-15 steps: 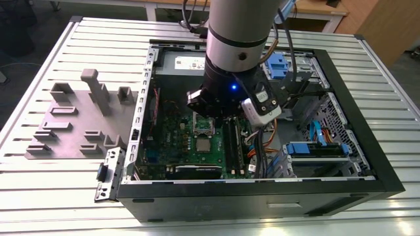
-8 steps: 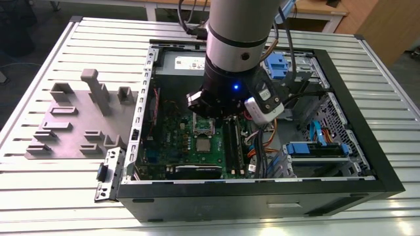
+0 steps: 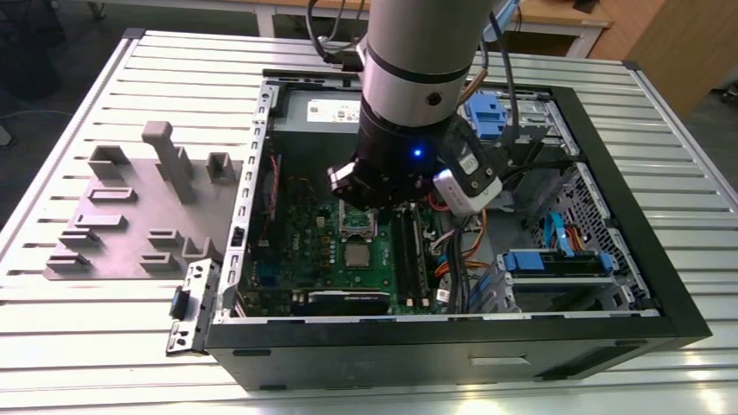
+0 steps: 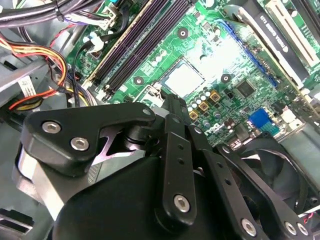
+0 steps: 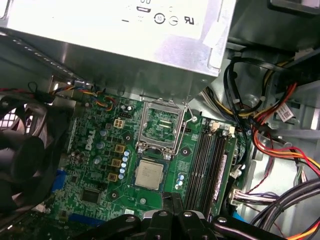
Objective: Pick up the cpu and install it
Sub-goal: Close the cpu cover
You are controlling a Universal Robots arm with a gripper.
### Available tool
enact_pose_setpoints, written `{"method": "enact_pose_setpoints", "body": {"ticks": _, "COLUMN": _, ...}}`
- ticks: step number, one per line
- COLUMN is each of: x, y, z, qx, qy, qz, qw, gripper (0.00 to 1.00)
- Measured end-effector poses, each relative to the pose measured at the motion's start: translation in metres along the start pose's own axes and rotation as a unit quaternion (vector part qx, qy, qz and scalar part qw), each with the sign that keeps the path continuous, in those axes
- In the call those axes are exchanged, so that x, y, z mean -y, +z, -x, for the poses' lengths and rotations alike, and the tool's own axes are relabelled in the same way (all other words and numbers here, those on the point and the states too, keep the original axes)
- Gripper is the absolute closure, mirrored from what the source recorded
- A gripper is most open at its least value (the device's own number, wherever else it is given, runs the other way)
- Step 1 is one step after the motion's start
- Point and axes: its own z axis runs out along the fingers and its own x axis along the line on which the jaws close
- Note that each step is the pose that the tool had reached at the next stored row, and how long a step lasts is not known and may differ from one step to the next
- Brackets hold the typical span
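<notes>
checking in on the open pc case (image 3: 461,350), laid on its side on the ribbed metal desk (image 3: 104,346). found the cpu (image 5: 149,175) lying flat, silver top up, on the green motherboard (image 5: 92,170). sits just beside the shiny socket frame (image 5: 161,127), not inside it.

got the jaws clenched on nothing, pressed tight together, hovering over the board close to the cpu without touching it.

writing-wise: spotted a big white label with black print and round marks on the silver power supply (image 5: 125,30). also a small printed white tag (image 5: 285,112) on the cables (image 5: 270,130) and white lettering scattered over the board. leaving the print itself alone.

as for room to move: pretty tight in there. saw the ram slots (image 5: 210,160) running along one side of the chip and a row of little capacitors (image 5: 125,157) along the other. then the power supply's edge just past the socket frame and a black fan (image 5: 20,160) further off. wires bundled up against the case wall beyond the ram slots.

also noticed a grey block fixture (image 3: 127,216) on the desk at the exterior view's left, just outside the case wall.
</notes>
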Motion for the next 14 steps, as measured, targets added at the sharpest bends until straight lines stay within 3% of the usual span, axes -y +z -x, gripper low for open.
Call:
{"method": "enact_pose_setpoints", "body": {"ticks": 5, "x": 0.0, "y": 0.0, "z": 0.0, "qx": -0.0005, "qy": -0.011, "qz": 0.0, "qw": 0.99994, "gripper": 0.89}}
{"method": "enact_pose_setpoints", "body": {"ticks": 14, "x": 0.0002, "y": 0.0001, "z": 0.0008, "qx": -0.0005, "qy": -0.014, "qz": 0.0001, "qw": 0.99991, "gripper": 0.89}}
